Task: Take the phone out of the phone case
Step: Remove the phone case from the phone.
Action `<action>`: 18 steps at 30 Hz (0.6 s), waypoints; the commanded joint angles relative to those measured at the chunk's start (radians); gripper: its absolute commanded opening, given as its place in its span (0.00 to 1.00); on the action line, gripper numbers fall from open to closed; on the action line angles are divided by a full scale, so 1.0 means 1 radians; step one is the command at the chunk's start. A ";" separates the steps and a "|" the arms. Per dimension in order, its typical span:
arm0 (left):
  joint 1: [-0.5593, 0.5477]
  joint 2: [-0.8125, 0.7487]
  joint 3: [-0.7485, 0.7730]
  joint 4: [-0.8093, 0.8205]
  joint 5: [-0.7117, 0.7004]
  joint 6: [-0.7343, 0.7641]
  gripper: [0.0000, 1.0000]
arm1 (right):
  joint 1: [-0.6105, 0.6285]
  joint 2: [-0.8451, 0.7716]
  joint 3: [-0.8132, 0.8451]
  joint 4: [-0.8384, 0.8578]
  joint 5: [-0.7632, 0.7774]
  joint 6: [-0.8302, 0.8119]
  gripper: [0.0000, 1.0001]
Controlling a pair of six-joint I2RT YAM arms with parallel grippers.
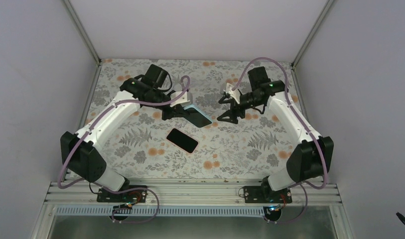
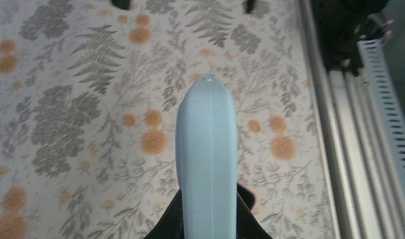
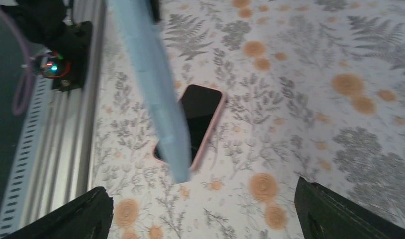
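The phone (image 1: pixel 182 140) lies flat on the counter (image 1: pixel 240 149), dark face up with a pinkish rim, bare and touched by nothing. By the look of it, the separation is done. The pale blue case (image 1: pixel 199 115) is off the counter at about 1 o'clock from the phone, and your left claw (image 1: pixel 179 111) is clenched on one end of it. Your right claw (image 1: pixel 224 109) is released and holds nothing, out at 3 o'clock from the case.

Your main risk is the case. In the right wrist view its free end hangs over the phone, or very close to it. If you let go here, it would probably drop onto the phone or knock it askew. Carry it toward 12 o'clock before you open.

The grip is on one end only, so a quick swing could make the case pivot or slip out.

Watch the right claw as well. A low retreat toward 7 o'clock would cross the phone and could shove it toward the rail at 6 o'clock. Lift before you move it.
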 commanded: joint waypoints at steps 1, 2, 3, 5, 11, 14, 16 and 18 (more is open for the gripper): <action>0.005 -0.053 -0.019 0.181 -0.030 0.006 0.02 | -0.011 0.034 0.057 -0.157 -0.164 -0.209 0.92; 0.005 -0.057 -0.020 0.183 -0.027 0.011 0.02 | -0.011 0.050 0.063 -0.204 -0.173 -0.254 0.92; 0.005 -0.059 -0.022 0.183 -0.024 0.016 0.02 | -0.011 0.067 0.063 -0.247 -0.180 -0.296 0.91; 0.005 -0.060 -0.019 0.186 -0.014 0.019 0.02 | -0.006 0.083 0.037 -0.280 -0.183 -0.343 0.91; 0.000 -0.049 0.002 0.153 0.040 0.045 0.02 | 0.000 0.021 -0.089 -0.097 -0.165 -0.257 0.91; -0.003 -0.047 0.012 0.132 0.060 0.047 0.02 | 0.000 -0.005 -0.118 0.031 -0.153 -0.186 0.91; -0.006 -0.048 0.009 0.124 0.072 0.048 0.02 | 0.001 0.003 -0.115 0.055 -0.153 -0.174 0.91; -0.010 -0.047 0.010 0.114 0.074 0.050 0.02 | 0.002 0.037 -0.094 0.043 -0.155 -0.185 0.91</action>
